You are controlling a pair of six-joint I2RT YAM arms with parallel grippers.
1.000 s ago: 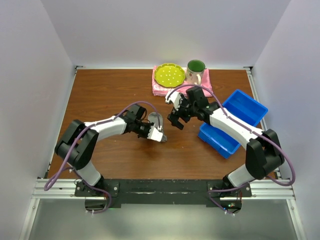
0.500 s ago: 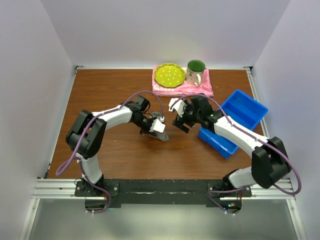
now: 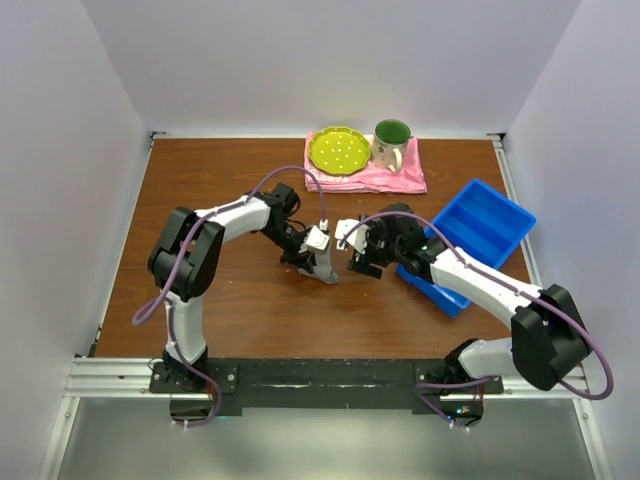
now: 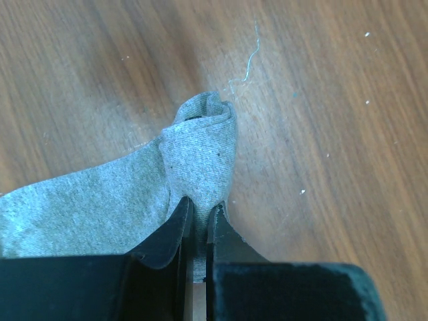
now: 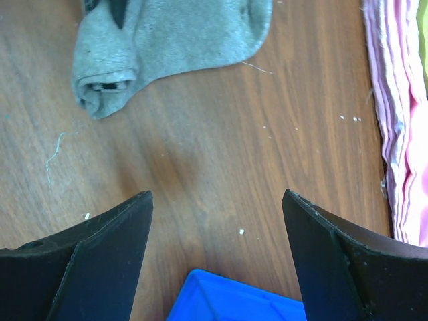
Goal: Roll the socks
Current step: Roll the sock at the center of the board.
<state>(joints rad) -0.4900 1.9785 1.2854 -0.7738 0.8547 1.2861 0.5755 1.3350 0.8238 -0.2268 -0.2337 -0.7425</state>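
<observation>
A grey knitted sock (image 4: 194,157) lies on the wooden table, one end curled into a small roll. My left gripper (image 4: 198,210) is shut on the rolled end of it. In the top view the sock (image 3: 325,270) sits at the table's middle under the left gripper (image 3: 318,248). My right gripper (image 5: 217,200) is open and empty, a short way right of the sock (image 5: 167,40), over bare wood. In the top view the right gripper (image 3: 356,252) is just right of the roll.
A blue bin (image 3: 470,240) stands at the right, its corner below the right gripper (image 5: 234,297). A pink cloth (image 3: 405,175) at the back holds a yellow-green plate (image 3: 338,150) and a green-lined mug (image 3: 391,142); the cloth's edge shows in the right wrist view (image 5: 401,134).
My left gripper has turned almost in place, still holding the sock's end. My right gripper has come down and toward the front.
</observation>
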